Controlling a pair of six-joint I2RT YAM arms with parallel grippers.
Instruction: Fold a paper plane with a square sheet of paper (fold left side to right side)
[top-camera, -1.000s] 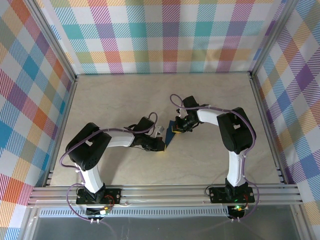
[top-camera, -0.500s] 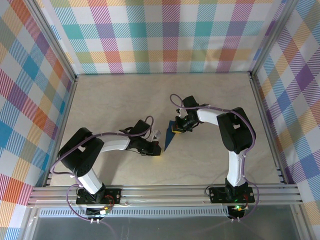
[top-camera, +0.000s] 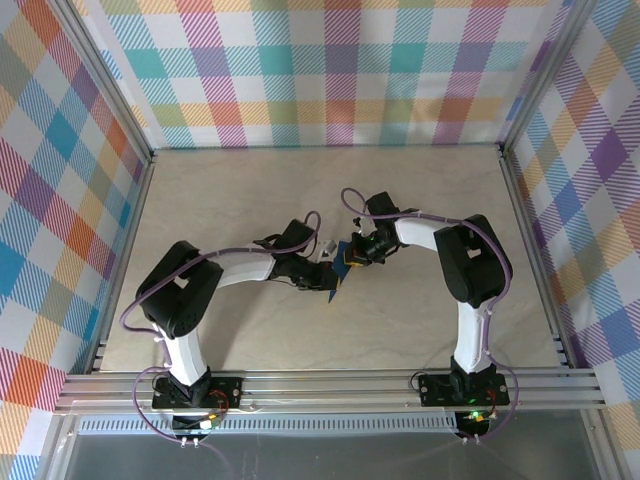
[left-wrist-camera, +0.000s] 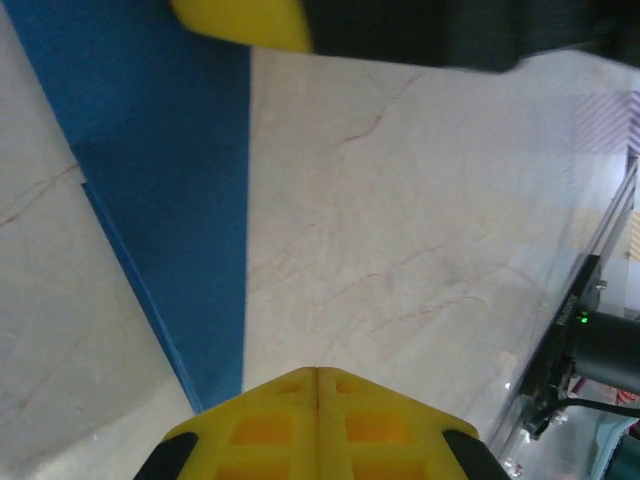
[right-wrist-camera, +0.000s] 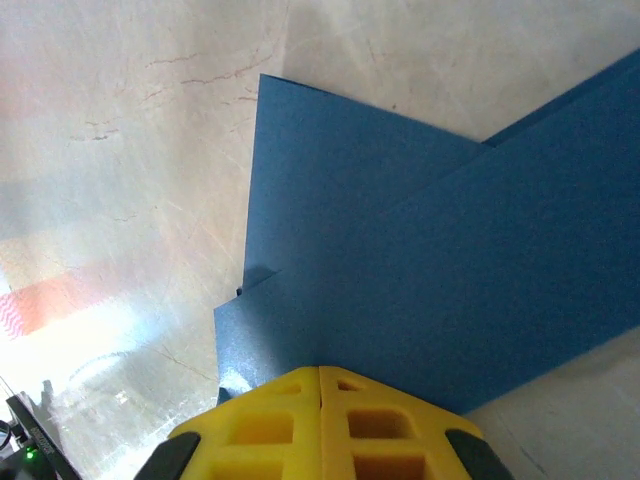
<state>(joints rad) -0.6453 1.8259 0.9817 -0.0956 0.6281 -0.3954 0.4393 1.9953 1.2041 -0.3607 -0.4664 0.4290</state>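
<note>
1. Top view: the folded dark-blue paper (top-camera: 339, 272) lies mid-table (top-camera: 430, 190), between the left gripper (top-camera: 327, 287) and the right gripper (top-camera: 352, 258). Bare surface runs out to every wall.
2. Left wrist: the left gripper (left-wrist-camera: 317, 385) has its jaws together, just beside the paper's (left-wrist-camera: 160, 180) straight edge.
3. Right wrist: the right gripper (right-wrist-camera: 320, 385) has its jaws together, with the tips on the paper's (right-wrist-camera: 400, 280) overlapping layers.

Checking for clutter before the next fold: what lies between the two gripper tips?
The creased dark-blue paper lies between them, per the top view. The right gripper, shut, is over it; the left gripper, shut, is beside its edge.
</note>
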